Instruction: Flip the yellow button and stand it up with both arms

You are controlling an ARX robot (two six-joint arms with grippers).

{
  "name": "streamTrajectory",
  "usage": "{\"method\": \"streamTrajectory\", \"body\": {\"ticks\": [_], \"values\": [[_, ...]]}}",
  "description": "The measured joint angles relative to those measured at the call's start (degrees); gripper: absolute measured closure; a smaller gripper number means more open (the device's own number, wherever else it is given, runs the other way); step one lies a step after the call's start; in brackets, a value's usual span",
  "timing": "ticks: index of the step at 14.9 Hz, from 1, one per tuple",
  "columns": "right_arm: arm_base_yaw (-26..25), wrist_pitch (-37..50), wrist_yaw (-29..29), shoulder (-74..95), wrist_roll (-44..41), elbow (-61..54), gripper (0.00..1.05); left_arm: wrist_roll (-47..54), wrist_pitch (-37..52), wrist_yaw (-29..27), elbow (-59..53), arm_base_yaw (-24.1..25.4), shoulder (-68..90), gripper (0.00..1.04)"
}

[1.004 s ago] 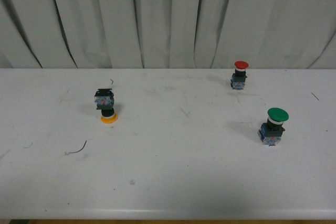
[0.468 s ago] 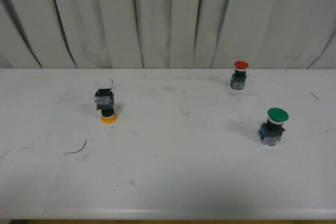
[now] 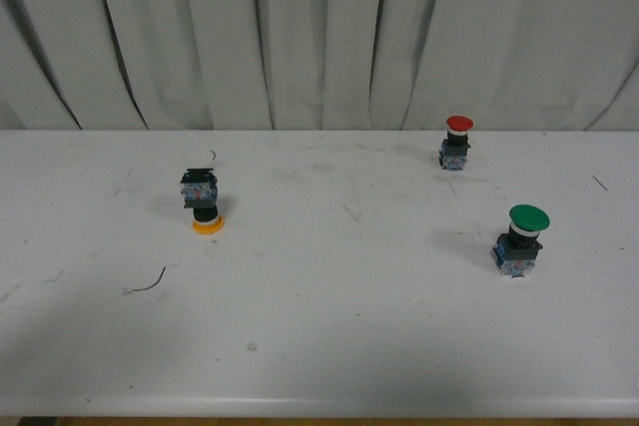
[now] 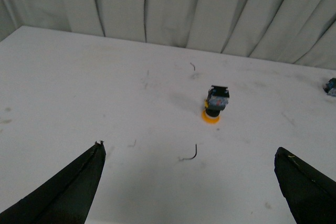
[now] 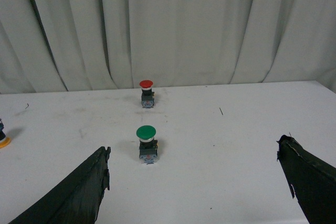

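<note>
Front view: the yellow button, a small industrial push-button with a round yellow-orange cap, a black collar and a dark block base with blue parts, is seen on the left half of the white counter. It is stood upside down, with its cap pressed on the counter and its base uppermost. A thin dark curved wire scrap is seen nearer the front edge, apart from it. On the right half, a red-capped push-button is stood upright near the pleated grey curtain, and a larger green-capped push-button is stood upright nearer the front.

The tools are shown only in the wrist views. In the left wrist view, the left tool is released: its two black fingers are spread wide and nothing is held between them. The yellow button is found ahead of the gap between the fingers, beyond the fingertips and well apart from both. The wire scrap lies between the button and the tool.

In the right wrist view, the right tool is likewise released and empty, its fingers wide apart. Only part of the cap and dark body of the yellow button is caught at the picture's border, well apart from this tool. The green-capped push-button and the red-capped push-button are lined up ahead of it.
</note>
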Motion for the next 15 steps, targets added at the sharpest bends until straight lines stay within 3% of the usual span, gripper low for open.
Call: {"method": "streamTrajectory", "body": {"ticks": [2,4,9,15], "values": [[0.00,-0.02,0.00,0.00,0.00,0.00,0.06,-1.25,12.98,8.52,8.04,2.43,17.42,0.07],[0.00,0.00,0.00,0.00,0.00,0.00,0.06,-0.90,16.76,10.32,17.90,-0.11,33.99,0.07],[0.00,0.00,0.00,0.00,0.00,0.00,0.06,5.35,6.27,10.25,44.68,-4.52,63.63,0.07],[0.00,0.00,0.00,0.00,0.00,0.00,0.06,10.78,-8.92,4.81,62.20,-6.38,75.95,0.07]]}}
